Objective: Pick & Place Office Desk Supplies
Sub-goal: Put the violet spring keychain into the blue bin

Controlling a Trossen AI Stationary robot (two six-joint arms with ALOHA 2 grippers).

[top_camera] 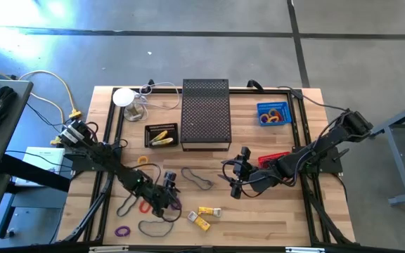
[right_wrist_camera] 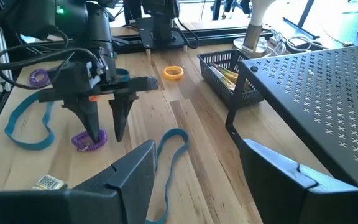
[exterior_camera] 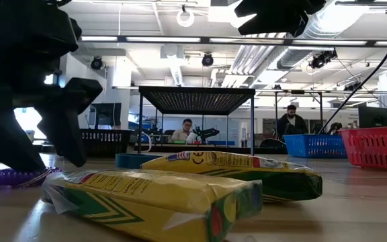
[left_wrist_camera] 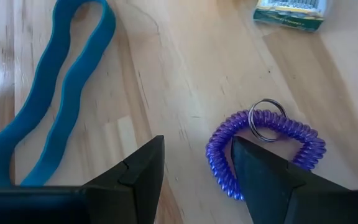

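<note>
At the near-left part of the surface (top_camera: 259,211), your left gripper (right_wrist_camera: 104,134) stands low with its fingers (left_wrist_camera: 138,180) spread, their tips down around a purple coil loop (left_wrist_camera: 260,152). One finger sits at the coil's edge, apparently inside the ring, while the other stands on bare wood just beside it. The coil lies flat and is not lifted. Judge this as the pre-grasp stance: the open fingers straddle one side of the coil so that closing would pinch its wall.

A long blue band (left_wrist_camera: 48,106) lies loose just beside the gripper; it is untouched. Two yellow crayon packs (exterior_camera: 180,191) lie near, toward the front edge, and a second purple loop (top_camera: 122,230) rests well apart at the left corner.

Your right gripper (top_camera: 236,177) hovers mid-surface, fingers wide and empty, pointed toward the left arm's work; treat it as waiting. The red basket (top_camera: 274,159) lies beside the right arm and the blue basket (top_camera: 273,114) at the far right, apparently as drop points.
</note>
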